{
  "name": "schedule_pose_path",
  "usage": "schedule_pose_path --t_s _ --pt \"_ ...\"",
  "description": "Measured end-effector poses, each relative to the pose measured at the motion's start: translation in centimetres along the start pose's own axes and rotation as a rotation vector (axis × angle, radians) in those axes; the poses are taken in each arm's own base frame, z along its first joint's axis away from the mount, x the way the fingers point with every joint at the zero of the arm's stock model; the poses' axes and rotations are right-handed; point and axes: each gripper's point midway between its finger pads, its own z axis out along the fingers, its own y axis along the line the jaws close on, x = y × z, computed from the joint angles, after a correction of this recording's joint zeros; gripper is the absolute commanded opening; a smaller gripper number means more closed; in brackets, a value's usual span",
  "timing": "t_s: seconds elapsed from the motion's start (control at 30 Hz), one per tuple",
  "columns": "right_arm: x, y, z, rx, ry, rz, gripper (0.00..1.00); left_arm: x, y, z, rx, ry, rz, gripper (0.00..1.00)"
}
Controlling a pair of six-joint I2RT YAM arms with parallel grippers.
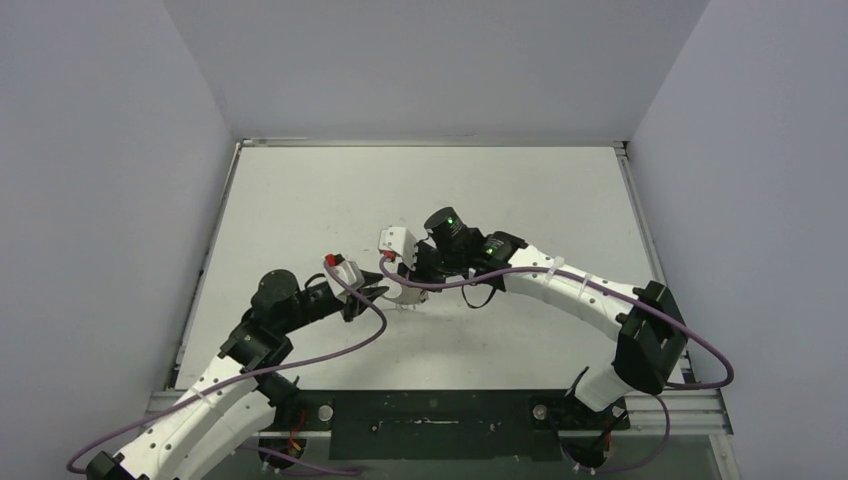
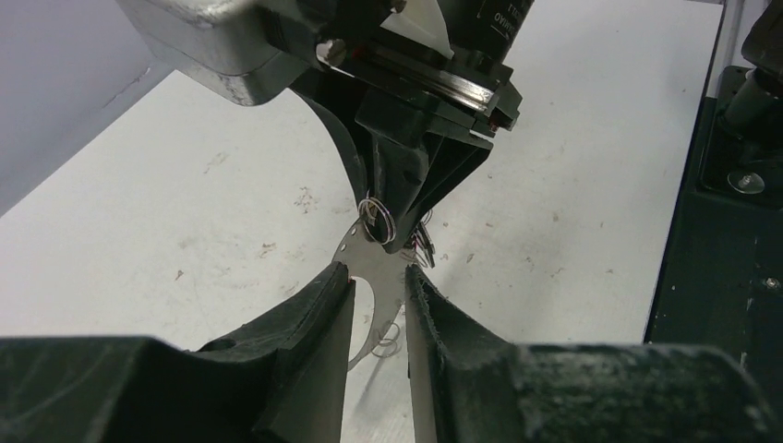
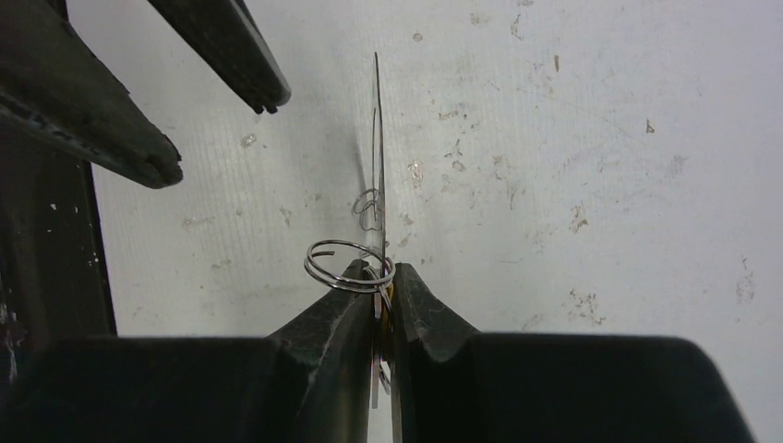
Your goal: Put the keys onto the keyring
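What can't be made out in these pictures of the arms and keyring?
Right wrist view: the thin silvery metal keyring stands edge-on, shape unreadable; the right tool hides its lower end.
Left wrist view: the left tool partly covers the keyring's near end.
Top view: the keyring is too small, tucked between the meeting tools.
Tiny keys: no view shows them clearly.

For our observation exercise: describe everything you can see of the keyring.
The keyring is a thin, flat, silvery metal strip, curved, with small wire rings strung on it. It is pinched at one end in the shut right end effector. The left end effector sits open at its free end; contact is unclear.
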Motion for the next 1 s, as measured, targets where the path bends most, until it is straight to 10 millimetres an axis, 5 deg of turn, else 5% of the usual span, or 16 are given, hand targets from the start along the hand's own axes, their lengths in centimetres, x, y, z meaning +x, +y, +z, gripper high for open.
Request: schedule_pose_path --t_s 0.57,1.0 --pt "-0.2 0.3 0.1 0.008 -0.006 0.078 0.0 1.7 0.0 3.0 0.01 -0.011 -0.025 0.28" --pt "-0.6 0.0 0.2 0.014 -0.009 0.084 0.0 1.6 0.4 3.7 -0.011 -0.022 0.011 0.17"
